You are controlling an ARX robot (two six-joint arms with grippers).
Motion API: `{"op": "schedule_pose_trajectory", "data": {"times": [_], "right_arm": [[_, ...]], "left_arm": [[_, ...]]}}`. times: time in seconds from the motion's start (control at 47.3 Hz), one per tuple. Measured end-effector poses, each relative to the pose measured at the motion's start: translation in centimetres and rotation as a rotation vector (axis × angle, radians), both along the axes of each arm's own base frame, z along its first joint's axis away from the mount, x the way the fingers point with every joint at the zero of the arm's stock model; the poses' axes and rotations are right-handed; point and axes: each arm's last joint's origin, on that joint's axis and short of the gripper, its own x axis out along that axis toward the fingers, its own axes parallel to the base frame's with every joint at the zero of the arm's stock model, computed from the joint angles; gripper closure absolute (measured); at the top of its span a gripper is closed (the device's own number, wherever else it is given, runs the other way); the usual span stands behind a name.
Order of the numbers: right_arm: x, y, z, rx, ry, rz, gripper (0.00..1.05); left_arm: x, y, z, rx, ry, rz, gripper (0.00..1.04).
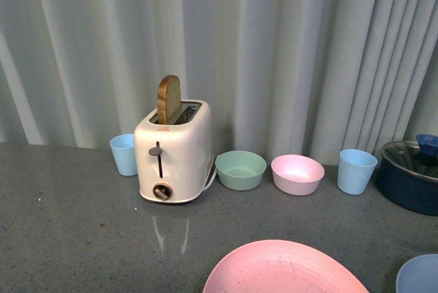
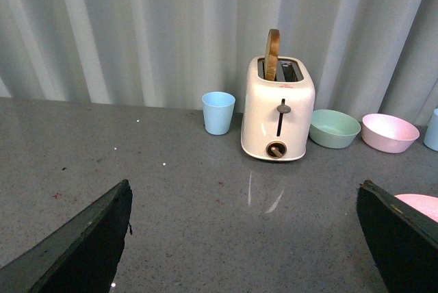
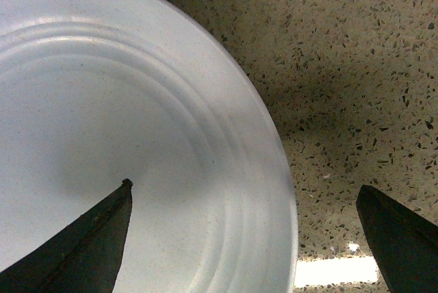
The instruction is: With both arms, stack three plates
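A plain pink plate lies at the near edge of the grey counter in the front view. A light blue plate shows at the bottom right corner. Neither arm appears in the front view. In the left wrist view my left gripper is open above bare counter, and a sliver of the pink plate shows by one finger. In the right wrist view my right gripper is open and low over the light blue plate. It straddles the plate's rim, with one finger over the plate and the other over the counter.
A cream toaster with a bread slice stands at the back. Beside it are two light blue cups, a green bowl and a pink bowl. A dark pot sits far right, with a curtain behind.
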Motion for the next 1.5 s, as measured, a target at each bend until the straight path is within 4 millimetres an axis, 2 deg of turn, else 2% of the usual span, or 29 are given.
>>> {"op": "schedule_pose_trajectory", "data": {"times": [0.359,0.486,0.697,0.845,0.908,0.951,1.268,1.5], "right_arm": [[-1.7,-0.8,-2.7,0.021,0.048,-0.044,0.07],[-1.9,-1.1,-2.7,0.015,0.051,-0.054,0.28],[-2.3,-1.6,-2.7,0.021,0.051,-0.063,0.55],[-2.7,-2.2,-2.4,0.017,0.049,-0.074,0.87],[-2.9,-2.5,-2.1,0.027,0.033,-0.083,0.97],[-3.0,-2.7,-1.9,0.038,0.022,-0.085,0.99],[-3.4,-3.4,-0.4,0.034,-0.023,-0.096,1.01],[-3.6,-3.7,4.0,0.002,-0.147,-0.096,1.01]], "left_arm": [[0.0,0.0,0.0,0.000,0.000,0.000,0.07],[0.0,0.0,0.0,0.000,0.000,0.000,0.07],[0.0,0.0,0.0,0.000,0.000,0.000,0.07],[0.0,0.0,0.0,0.000,0.000,0.000,0.07],[0.0,0.0,0.0,0.000,0.000,0.000,0.07],[0.0,0.0,0.0,0.000,0.000,0.000,0.07],[0.0,0.0,0.0,0.000,0.000,0.000,0.07],[0.0,0.0,0.0,0.000,0.000,0.000,0.07]]}}
